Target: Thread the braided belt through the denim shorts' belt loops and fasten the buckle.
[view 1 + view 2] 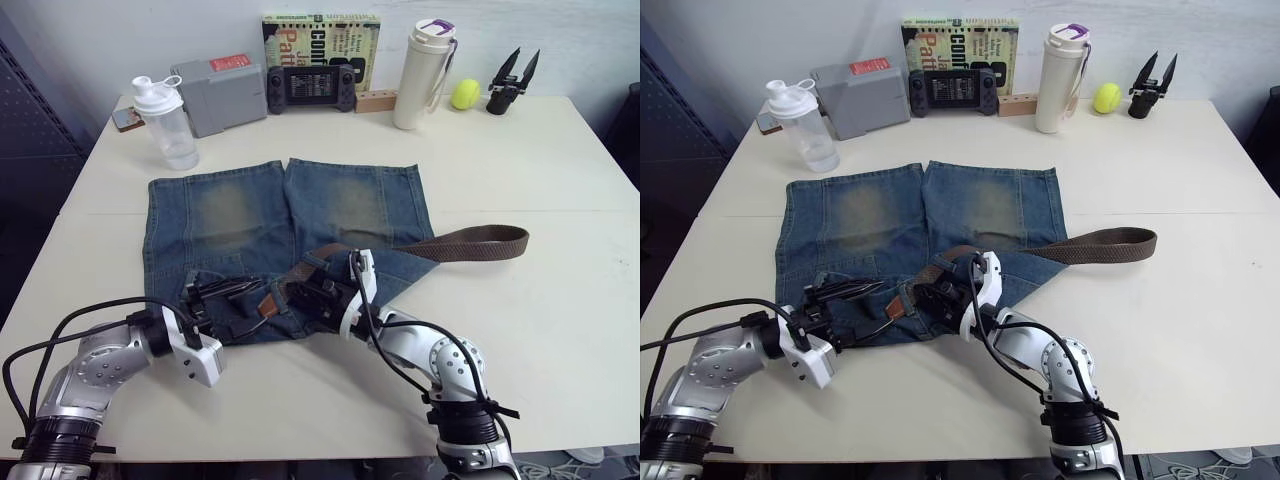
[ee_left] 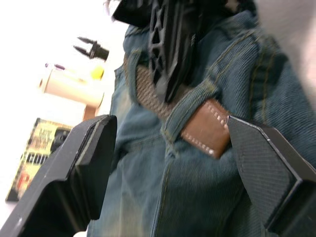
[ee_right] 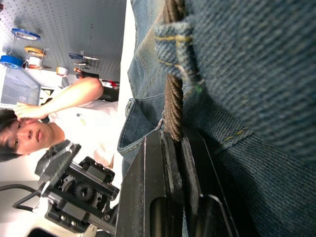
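The denim shorts (image 1: 230, 215) lie flat on the table with the waistband toward me. The braided belt (image 1: 470, 243) runs from a folded end on the right across the shorts to the waistband. My right gripper (image 1: 312, 290) is shut on the belt at the waistband; in the right wrist view the belt (image 3: 173, 98) passes under a belt loop (image 3: 175, 47) just ahead of the gripper (image 3: 173, 140). My left gripper (image 2: 168, 133) is open at the waistband, its fingers spread either side of a belt loop (image 2: 197, 96) and a brown leather tab (image 2: 207, 131). The buckle is hidden.
Along the table's far edge stand a shaker bottle (image 1: 165, 120), grey box (image 1: 215, 95), game controller (image 1: 310, 88), book (image 1: 320, 40), white tumbler (image 1: 425, 75), yellow ball (image 1: 464, 94) and black tool (image 1: 510, 80). A person (image 3: 74, 113) shows in the right wrist view.
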{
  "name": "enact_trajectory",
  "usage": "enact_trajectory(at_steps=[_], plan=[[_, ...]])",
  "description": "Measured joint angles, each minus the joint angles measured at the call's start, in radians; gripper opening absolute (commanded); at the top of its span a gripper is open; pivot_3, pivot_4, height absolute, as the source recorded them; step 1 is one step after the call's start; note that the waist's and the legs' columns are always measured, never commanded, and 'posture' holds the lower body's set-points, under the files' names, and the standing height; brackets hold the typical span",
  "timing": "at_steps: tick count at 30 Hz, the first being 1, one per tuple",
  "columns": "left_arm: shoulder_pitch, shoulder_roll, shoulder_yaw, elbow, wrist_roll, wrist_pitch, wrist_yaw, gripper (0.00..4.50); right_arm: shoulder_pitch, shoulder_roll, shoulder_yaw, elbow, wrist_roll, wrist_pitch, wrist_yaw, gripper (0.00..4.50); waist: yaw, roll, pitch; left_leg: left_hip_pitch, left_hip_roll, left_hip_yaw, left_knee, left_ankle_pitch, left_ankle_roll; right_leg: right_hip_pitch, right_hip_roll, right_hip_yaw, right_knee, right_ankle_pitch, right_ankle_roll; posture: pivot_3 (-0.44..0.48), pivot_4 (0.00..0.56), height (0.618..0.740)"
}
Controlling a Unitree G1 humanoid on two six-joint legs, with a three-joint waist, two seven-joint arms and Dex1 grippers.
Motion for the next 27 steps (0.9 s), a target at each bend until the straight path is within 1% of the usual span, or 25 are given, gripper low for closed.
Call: enact_trajectory(at_steps=[9, 19, 27], plan=[[0.000, 0.055, -0.022, 0.050, 0.016, -0.025, 0.042, 3.91, 0.001, 0.024, -0.019, 0.006, -0.001, 0.001, -0.003, 0.00, 0.000, 0.000, 0.000, 0.000, 0.000, 0.000, 0.000, 0.000, 0.000, 0.000, 0.000, -0.001, 0.000, 0.000, 0.000, 0.000, 0.150, 0.731], [-0.005, 0.063, -0.032, 0.064, 0.045, -0.027, 0.081, 3.91, 0.003, 0.032, -0.026, 0.006, 0.001, 0.011, -0.006, 0.00, 0.000, 0.000, 0.000, 0.000, 0.000, 0.000, 0.000, 0.000, 0.000, 0.000, 0.000, -0.001, 0.000, 0.000, 0.000, 0.000, 0.150, 0.731], [-0.045, 0.064, -0.058, 0.064, 0.069, -0.025, 0.093, 3.91, 0.007, 0.032, -0.026, 0.003, 0.005, 0.023, -0.006, 0.00, -0.001, 0.000, 0.000, 0.000, 0.000, 0.000, 0.000, 0.000, 0.000, 0.000, 0.000, -0.001, 0.000, 0.000, 0.000, 0.000, 0.150, 0.731]])
